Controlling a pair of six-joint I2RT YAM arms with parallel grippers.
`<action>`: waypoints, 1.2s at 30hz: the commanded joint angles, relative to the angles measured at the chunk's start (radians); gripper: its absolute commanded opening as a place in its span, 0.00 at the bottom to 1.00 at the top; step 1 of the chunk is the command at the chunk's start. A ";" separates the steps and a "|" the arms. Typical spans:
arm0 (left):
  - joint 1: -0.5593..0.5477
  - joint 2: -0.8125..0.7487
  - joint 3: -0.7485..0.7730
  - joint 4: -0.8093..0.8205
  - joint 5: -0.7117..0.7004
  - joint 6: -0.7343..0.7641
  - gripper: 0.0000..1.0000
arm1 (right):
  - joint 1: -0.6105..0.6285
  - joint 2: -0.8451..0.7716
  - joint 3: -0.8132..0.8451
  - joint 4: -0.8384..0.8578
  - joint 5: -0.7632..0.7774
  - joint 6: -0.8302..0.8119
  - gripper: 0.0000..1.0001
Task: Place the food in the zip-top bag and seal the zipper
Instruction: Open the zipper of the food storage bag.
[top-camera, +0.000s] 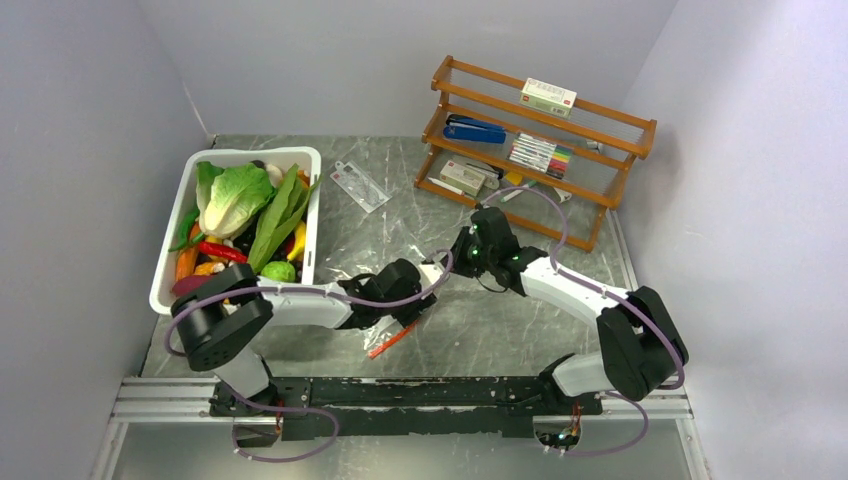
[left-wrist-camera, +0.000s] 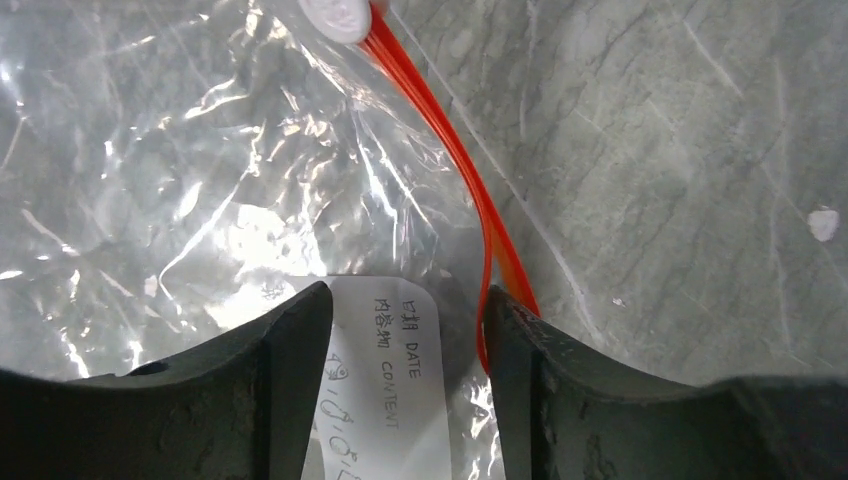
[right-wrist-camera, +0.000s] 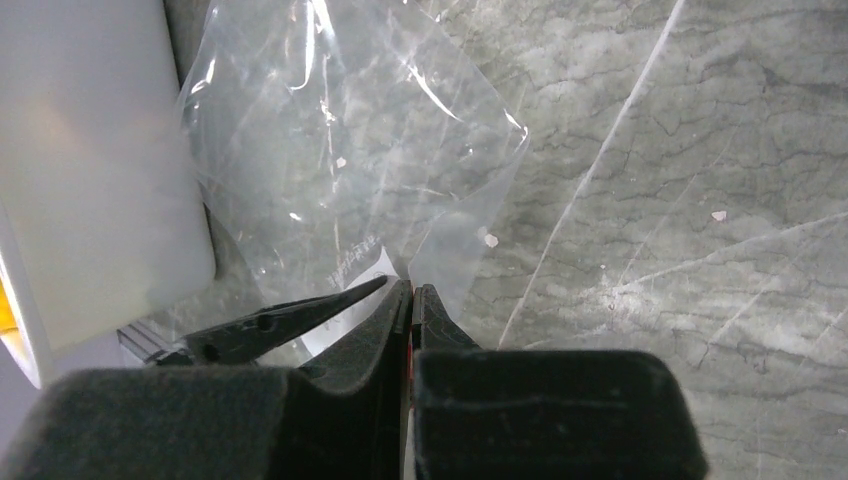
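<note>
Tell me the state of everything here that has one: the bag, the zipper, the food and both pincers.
zip-top bag, empty, lying on the table.
zipper, strips look parted at one end, not sealed.
food, all in the white bin, none bagged.
left pincer, open, straddling the bag's label.
right pincer, shut on the bag's edge.

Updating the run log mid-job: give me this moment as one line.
left gripper open over zipper | right gripper shut on zip-top bag | food in white bin
</note>
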 joint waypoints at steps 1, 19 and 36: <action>-0.023 0.061 0.014 0.080 -0.067 -0.018 0.55 | -0.012 -0.005 -0.015 0.036 -0.020 0.020 0.00; -0.016 -0.079 0.007 0.101 -0.097 -0.200 0.07 | -0.025 -0.135 -0.127 0.086 0.028 -0.013 0.52; 0.051 -0.048 0.042 0.084 -0.003 -0.294 0.07 | 0.180 -0.094 -0.281 0.371 0.077 0.320 0.49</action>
